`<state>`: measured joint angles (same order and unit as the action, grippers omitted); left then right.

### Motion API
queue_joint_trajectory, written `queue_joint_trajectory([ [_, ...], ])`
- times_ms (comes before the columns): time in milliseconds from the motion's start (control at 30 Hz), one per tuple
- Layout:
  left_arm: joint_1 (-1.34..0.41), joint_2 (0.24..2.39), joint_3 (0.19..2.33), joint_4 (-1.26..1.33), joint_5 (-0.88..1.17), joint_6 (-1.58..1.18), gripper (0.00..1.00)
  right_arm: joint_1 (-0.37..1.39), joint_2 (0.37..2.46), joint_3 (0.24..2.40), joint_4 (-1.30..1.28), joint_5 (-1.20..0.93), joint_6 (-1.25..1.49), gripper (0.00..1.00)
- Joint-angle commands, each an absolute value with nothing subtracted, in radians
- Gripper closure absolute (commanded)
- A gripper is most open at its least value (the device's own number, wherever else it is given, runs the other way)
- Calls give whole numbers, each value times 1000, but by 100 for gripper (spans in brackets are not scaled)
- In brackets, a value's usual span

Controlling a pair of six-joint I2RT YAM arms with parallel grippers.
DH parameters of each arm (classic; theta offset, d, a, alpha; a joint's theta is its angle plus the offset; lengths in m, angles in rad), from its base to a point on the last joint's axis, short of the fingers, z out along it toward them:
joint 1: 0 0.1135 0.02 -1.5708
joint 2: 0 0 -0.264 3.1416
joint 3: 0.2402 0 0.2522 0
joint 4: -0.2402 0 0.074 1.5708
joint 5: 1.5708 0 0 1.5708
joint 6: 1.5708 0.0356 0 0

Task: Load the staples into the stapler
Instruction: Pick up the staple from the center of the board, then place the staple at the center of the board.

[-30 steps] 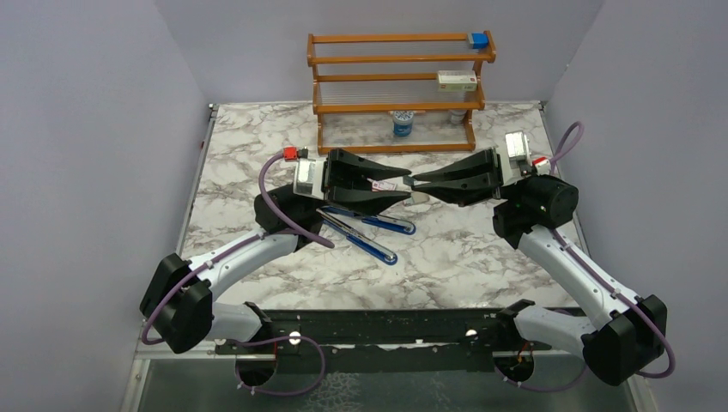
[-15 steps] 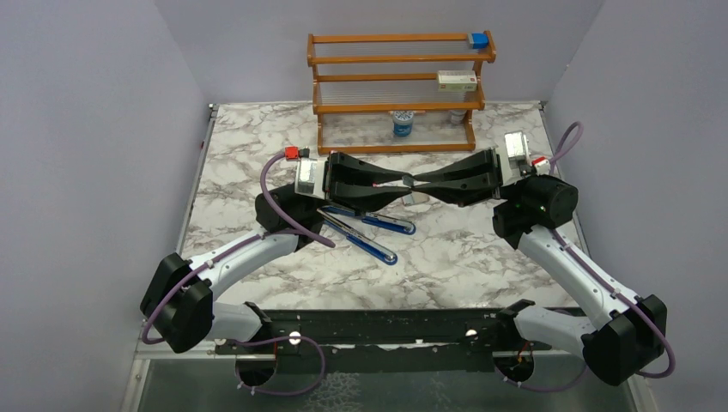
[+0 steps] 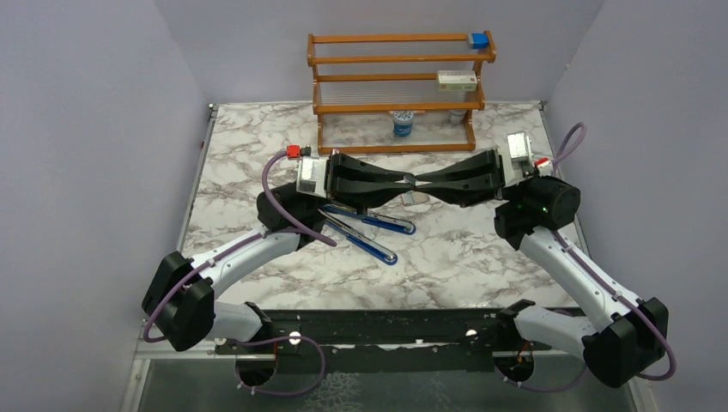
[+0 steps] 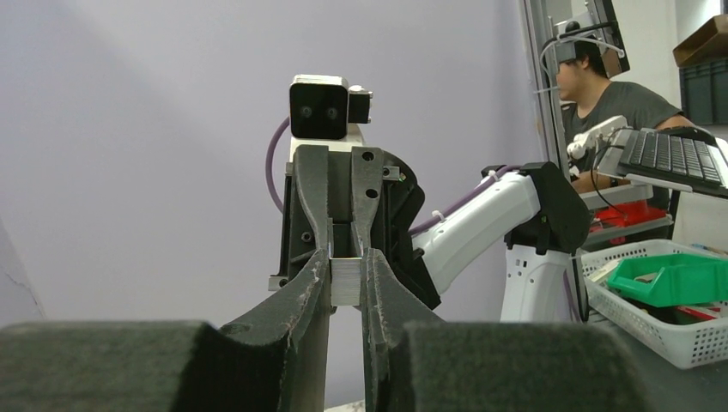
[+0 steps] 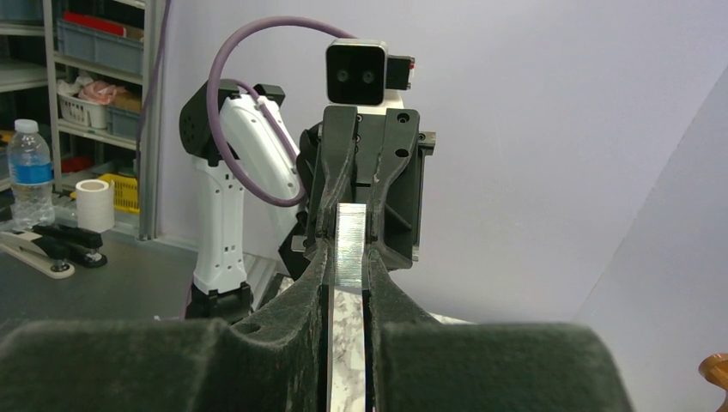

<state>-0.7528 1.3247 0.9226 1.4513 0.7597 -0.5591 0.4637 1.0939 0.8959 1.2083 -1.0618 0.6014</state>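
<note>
My left gripper (image 3: pixel 406 181) and right gripper (image 3: pixel 421 183) meet tip to tip above the middle of the marble table (image 3: pixel 481 257). A silver strip of staples (image 5: pixel 350 232) is pinched between the right gripper's (image 5: pixel 349 251) pads. In the left wrist view the other end of the staples (image 4: pixel 346 283) sits between the left gripper's (image 4: pixel 347 257) fingers, which touch it on both sides. The blue stapler (image 3: pixel 369 233) lies open on the table just under and in front of the left gripper, its two arms spread; part of it is hidden by the gripper.
A wooden rack (image 3: pixel 322 94) stands at the back, with a blue block (image 3: pixel 477 39), a white box (image 3: pixel 457 81) and a small blue cylinder (image 3: pixel 403 124) on it. A small grey thing (image 3: pixel 415 198) lies on the table below the fingertips. Grey walls close in on three sides.
The left gripper's jaws have closed from partly open onto the staples strip that the right gripper holds. Both arms have barely moved.
</note>
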Motion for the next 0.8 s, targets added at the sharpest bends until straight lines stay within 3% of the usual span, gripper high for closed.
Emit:
queue_joint_trajectory([
  [0,-761,1325,956,1457,763,-579,100,464,1069,890,1198,-1057,579,80],
  [167,-761,1306,940,1430,764,-551,100,465,1019,895,1091,-1055,507,56],
  [367,-760,1250,903,1309,802,-464,100,465,923,920,864,-978,364,50],
  [567,-760,1049,865,717,784,-77,100,464,822,938,468,-576,208,50],
  [667,-760,972,856,439,697,63,100,465,781,885,376,-309,228,50],
  [767,-761,959,905,143,637,189,100,465,772,831,342,-189,238,49],
])
